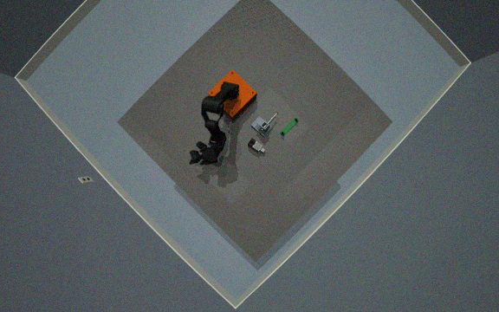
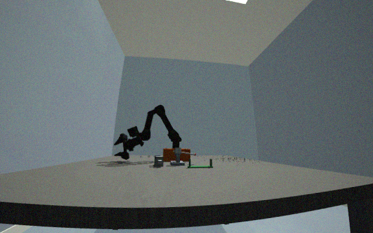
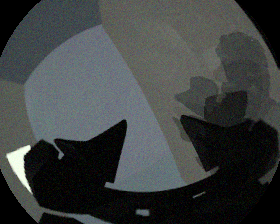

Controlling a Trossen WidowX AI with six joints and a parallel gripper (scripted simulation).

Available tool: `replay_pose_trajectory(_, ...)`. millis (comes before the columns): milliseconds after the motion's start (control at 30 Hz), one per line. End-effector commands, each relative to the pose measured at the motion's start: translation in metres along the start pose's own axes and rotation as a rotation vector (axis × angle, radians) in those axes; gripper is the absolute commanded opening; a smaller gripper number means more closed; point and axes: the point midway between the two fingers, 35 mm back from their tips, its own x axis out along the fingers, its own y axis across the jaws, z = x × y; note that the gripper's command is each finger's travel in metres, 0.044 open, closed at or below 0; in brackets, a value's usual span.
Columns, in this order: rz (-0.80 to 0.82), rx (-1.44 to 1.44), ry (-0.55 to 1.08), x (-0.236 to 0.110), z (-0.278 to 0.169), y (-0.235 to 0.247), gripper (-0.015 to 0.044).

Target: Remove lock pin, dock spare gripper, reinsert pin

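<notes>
- Fingertips fill the bottom of my wrist view, two dark wedges spread wide with nothing between them; past them I see only table (image 2: 206, 191) edge, floor and my own shadow.
- Pin (image 1: 272, 117): thin, red-tipped, lying level through the mount's (image 1: 261, 125) socket, one end poking out toward the far side. Stored there, it blocks the socket, so I judge it must come out first.
- Mount: a small grey block on a flat foot, just in front of my orange base plate (image 1: 247, 87), inside easy reach.
- Spare gripper (image 1: 256, 146): a short grey piece standing on the table just beside the mount, apart from it. Its spigot I cannot make out at this size.
- Green rail (image 1: 289, 126): lies on the mount's other side, near the pin's red end; its purpose I cannot tell.
- My gripper (image 2: 122, 147) hangs above the table, well off to the side of all of these, touching nothing. Nothing is started; I judge the next move is a reach across to the pin.
</notes>
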Motion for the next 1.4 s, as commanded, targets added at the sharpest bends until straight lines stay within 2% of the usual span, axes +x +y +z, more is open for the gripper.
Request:
replay_pose_trajectory(0,-0.003,-0.009,0.003,-0.001,-0.001,-0.001,0.0374)
replay_pose_trajectory(100,-0.048,-0.144,0.047,-0.012,-0.019,-0.012,0.0300)
replay_pose_trajectory(400,-0.220,-0.992,0.402,-0.107,-0.103,-0.079,0.0300)
replay_pose_trajectory(667,-0.186,-1.733,0.772,-0.200,-0.135,-0.119,0.0300)
replay_pose_trajectory(867,-0.058,-2.218,1.073,-0.271,-0.139,-0.138,0.0300)
replay_pose_trajectory(1033,0.108,-2.552,1.321,-0.324,-0.131,-0.146,0.0300)
replay_pose_trajectory(1200,0.348,-2.846,1.590,-0.376,-0.115,-0.148,0.0300)
replay_pose_trajectory(1367,0.682,-3.077,1.879,-0.425,-0.092,-0.145,0.0300)
